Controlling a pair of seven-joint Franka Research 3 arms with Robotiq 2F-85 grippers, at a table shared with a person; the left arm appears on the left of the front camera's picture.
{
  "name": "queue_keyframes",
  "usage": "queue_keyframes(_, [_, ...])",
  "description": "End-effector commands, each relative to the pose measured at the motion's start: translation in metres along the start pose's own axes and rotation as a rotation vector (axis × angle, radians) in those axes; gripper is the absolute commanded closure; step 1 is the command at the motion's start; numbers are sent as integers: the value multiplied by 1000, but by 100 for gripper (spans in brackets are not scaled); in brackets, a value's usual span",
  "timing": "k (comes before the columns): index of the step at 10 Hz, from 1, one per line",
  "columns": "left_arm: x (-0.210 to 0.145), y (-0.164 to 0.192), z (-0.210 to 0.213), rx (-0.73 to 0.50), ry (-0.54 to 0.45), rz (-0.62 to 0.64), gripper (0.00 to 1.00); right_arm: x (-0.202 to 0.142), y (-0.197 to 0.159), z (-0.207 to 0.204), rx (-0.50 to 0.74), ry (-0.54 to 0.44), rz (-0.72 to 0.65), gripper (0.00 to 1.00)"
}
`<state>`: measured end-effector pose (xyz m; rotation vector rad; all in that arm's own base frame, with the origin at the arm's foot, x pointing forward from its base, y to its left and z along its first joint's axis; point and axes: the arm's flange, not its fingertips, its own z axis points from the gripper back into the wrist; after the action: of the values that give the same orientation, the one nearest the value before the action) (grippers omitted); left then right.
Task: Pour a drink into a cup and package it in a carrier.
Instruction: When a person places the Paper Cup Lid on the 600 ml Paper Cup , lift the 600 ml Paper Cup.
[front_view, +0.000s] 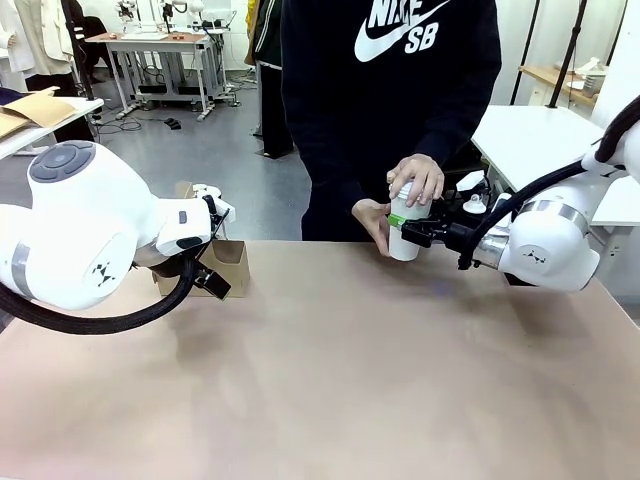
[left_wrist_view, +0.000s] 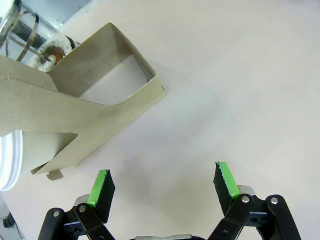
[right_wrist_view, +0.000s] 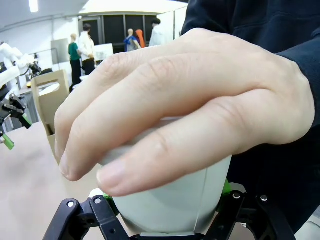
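The right pincer (front_view: 405, 228) gripped the cup (front_view: 403, 248), apparently to steady it under the person's pressing hand (front_view: 420, 178), while the left pincer (left_wrist_view: 164, 182) hovered released beside the carrier (left_wrist_view: 100, 95).

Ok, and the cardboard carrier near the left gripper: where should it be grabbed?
Likely the tall handle tab of the carrier, pinched across its thin flat faces from above. It rises clear of the low box walls, which are wide and open-topped, and the left gripper stands open beside it.
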<state>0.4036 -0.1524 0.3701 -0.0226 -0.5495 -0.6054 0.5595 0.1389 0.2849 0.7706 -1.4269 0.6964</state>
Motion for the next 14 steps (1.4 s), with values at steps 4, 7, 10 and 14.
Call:
queue_keyframes(4, [0, 0, 0, -2, -1, 1, 0, 6, 4, -5, -18, -7, -2, 20])
queue_keyframes(7, [0, 0, 0, -2, -1, 1, 0, 6, 4, -5, -18, -7, -2, 20])
queue_keyframes(10, [0, 0, 0, -2, -1, 1, 0, 6, 4, -5, -18, -7, -2, 20])
queue_keyframes(14, [0, 0, 0, -2, -1, 1, 0, 6, 4, -5, -18, -7, -2, 20])
